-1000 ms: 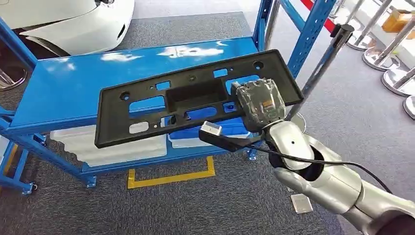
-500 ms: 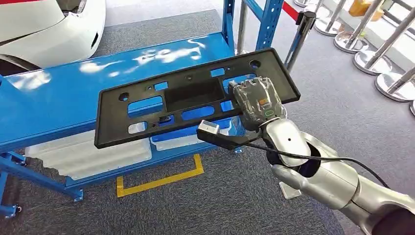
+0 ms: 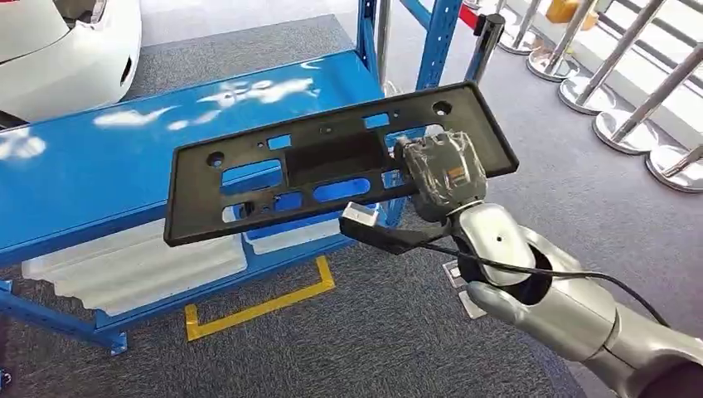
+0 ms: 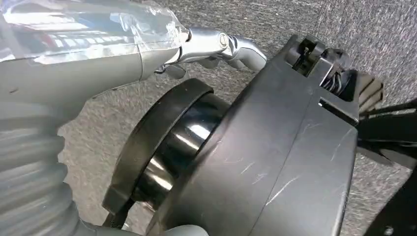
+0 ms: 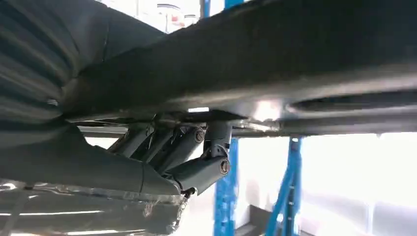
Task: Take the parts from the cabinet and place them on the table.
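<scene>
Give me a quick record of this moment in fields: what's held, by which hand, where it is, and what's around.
Held part: long black plastic panel with cut-outs
Holder: right hand, gripping the panel near its right end
Panel position: in the air, tilted, above the blue metal shelf
Left hand: holds nothing, over grey carpet
Under shelf: white moulded trays

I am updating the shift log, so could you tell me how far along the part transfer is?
Done: the black plastic panel is off the blue cabinet shelf, held in the air by the right hand at its right end. In hand: carrying it. Left: setting it on the table; the white trays on the lower shelf remain.
</scene>
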